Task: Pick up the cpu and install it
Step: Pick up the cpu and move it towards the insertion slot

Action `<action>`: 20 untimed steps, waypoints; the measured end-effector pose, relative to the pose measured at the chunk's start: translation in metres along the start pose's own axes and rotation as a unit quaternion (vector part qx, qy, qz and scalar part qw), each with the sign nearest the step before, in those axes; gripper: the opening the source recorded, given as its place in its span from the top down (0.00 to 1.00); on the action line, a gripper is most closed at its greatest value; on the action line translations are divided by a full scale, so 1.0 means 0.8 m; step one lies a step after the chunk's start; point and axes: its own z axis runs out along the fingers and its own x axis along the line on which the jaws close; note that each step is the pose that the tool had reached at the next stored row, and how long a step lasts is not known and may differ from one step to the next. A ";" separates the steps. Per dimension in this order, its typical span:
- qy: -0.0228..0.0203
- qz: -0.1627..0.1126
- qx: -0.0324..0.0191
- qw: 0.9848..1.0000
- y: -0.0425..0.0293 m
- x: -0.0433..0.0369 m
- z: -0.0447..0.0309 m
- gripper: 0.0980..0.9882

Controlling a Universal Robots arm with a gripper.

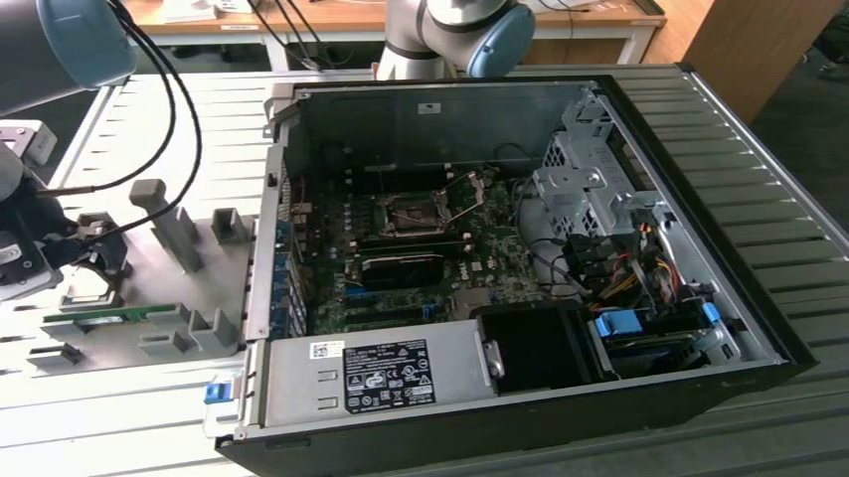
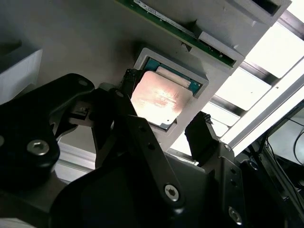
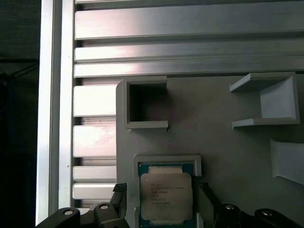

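One holder, one chip: the cpu (image 3: 166, 195) lies flat, metal top up, in a shallow grey square holder (image 3: 166, 159) on the grey fixture plate (image 3: 213, 128).
Neighbouring pocket: an open-topped grey box pocket (image 3: 145, 102) stands on the same plate, near the holder.
Gripper: the gripper (image 3: 164, 202) is spread open, one black finger (image 3: 119, 197) on each side of the holder, clasping nothing; the chip sits between them.
Computer case: in the exterior view the open case (image 1: 438, 109) holds the motherboard (image 1: 398, 273), with the black socket (image 1: 414, 212) near its middle, well apart from the plate.
Memory stick: a green memory stick (image 1: 113, 315) rests in grey supports at the exterior view's left.
Cut off: the picture edge crops the chip's near edge in the first wrist view.
Hard to tell: whether the fingertips touch the holder's walls.
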 end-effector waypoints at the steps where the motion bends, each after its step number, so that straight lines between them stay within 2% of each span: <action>1: 0.000 0.000 0.000 1.000 0.0000 0.000 0.0005 0.32; 4: -0.002 0.000 0.000 1.000 -0.0002 0.000 0.0025 0.32; 20: -0.002 -0.006 0.000 1.000 -0.0004 0.000 0.0052 0.32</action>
